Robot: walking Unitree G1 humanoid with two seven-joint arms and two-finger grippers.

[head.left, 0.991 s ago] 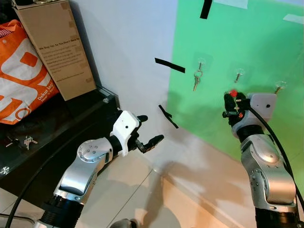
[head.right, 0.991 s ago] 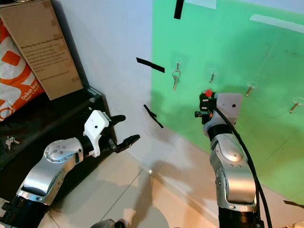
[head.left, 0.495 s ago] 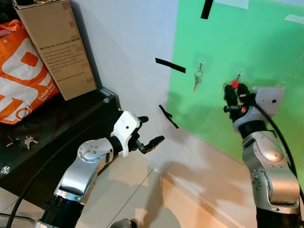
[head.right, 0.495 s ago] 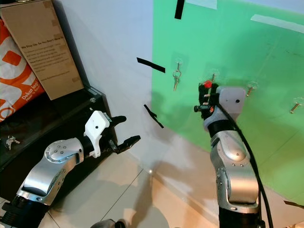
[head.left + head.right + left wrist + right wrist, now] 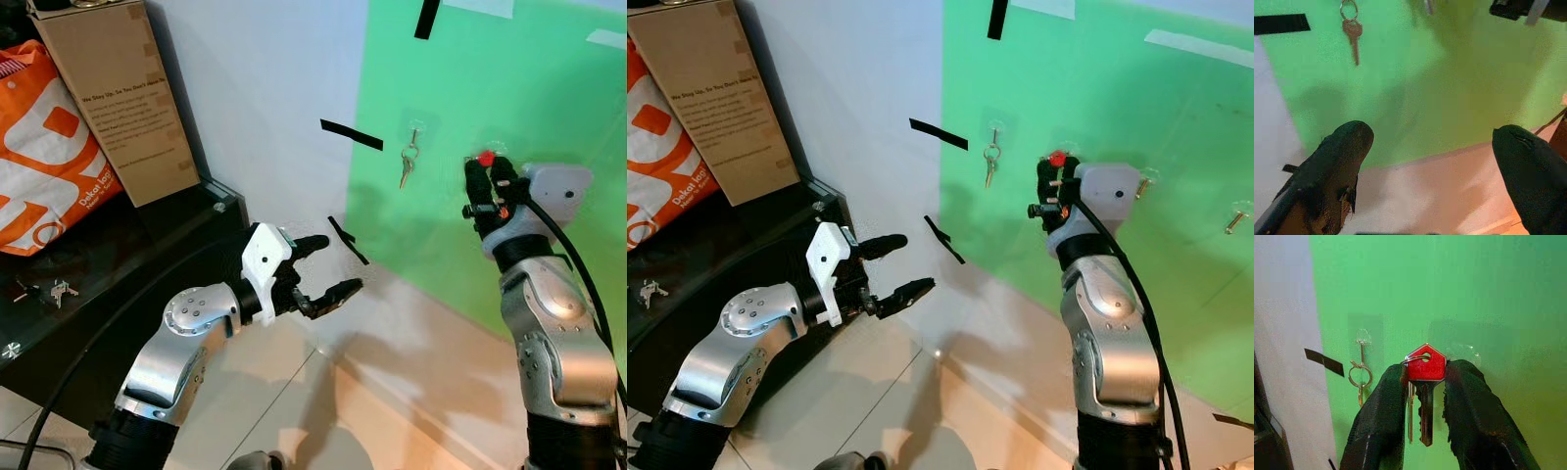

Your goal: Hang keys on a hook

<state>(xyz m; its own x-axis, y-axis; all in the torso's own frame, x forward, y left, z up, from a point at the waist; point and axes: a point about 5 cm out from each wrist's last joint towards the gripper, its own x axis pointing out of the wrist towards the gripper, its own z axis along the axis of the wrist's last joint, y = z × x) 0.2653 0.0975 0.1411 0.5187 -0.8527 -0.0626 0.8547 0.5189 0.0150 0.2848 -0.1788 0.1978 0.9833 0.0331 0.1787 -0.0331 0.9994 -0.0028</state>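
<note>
Since 1 s ago my right gripper (image 5: 490,182) rose to the green wall's hook (image 5: 1463,352), clamped on red-headed keys (image 5: 1423,367); next, I'd thread ring over hook tip slowly; left gripper (image 5: 323,267) spread, empty.

Hung keys (image 5: 407,164) beside target hook (image 5: 1463,352)

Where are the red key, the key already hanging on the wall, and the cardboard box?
red key (image 5: 1424,366), right wrist view, on its red head.
hanging key (image 5: 405,168), left eye view, on its blade.
cardboard box (image 5: 116,96), left eye view, on its printed front.
</note>
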